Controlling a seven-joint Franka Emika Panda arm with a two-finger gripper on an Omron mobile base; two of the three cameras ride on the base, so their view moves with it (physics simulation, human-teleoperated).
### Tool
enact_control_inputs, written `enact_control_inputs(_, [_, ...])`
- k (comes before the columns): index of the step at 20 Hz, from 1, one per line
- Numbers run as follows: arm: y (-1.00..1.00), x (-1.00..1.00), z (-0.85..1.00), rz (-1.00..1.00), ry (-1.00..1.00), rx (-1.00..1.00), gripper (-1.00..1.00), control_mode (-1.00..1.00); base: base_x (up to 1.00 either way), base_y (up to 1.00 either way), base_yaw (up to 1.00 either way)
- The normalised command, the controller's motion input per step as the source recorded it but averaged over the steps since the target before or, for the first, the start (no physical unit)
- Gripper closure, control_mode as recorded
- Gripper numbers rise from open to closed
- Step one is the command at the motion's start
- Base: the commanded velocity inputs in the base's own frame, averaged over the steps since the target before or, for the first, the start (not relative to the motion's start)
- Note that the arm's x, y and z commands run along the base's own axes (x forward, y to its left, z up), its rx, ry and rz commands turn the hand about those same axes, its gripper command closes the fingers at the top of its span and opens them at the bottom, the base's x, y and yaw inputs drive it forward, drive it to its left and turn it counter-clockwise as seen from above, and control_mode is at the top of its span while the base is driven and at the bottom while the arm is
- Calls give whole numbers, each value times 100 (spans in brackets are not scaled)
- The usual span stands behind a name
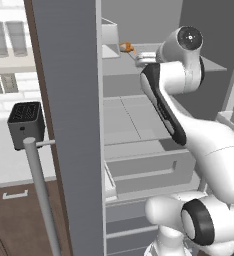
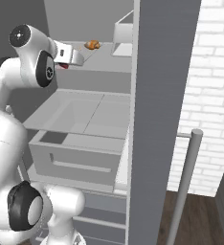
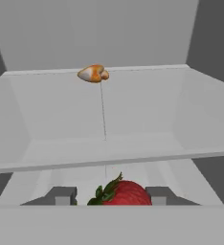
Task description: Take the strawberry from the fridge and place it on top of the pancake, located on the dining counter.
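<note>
The strawberry (image 3: 126, 194), red with green leaves, sits between my two dark fingertips at the bottom of the hand view, in front of the shelf's front edge. My gripper (image 3: 111, 194) is shut on it. From the base views, the gripper (image 1: 141, 59) (image 2: 78, 57) reaches into the open fridge (image 1: 69, 100) (image 2: 162, 95) at the level of the upper shelf. The pancake and the dining counter are out of view.
An orange-tan food item (image 3: 93, 73) (image 1: 126, 47) (image 2: 92, 45) lies at the back of the same shelf. Below is a pulled-out grey drawer (image 2: 75, 158). The open doors flank the arm, with slim handles (image 1: 39, 190) (image 2: 185, 182). A dark toaster (image 1: 25, 122) stands on the left counter.
</note>
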Motion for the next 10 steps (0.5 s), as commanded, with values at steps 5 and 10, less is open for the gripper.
enact_control_inputs(5, [1,-100,3,0,4,1,100,-100,0,0,0])
enact_control_inputs(10, [0,-100,-30,6,3,0,100,-100,0,0,0])
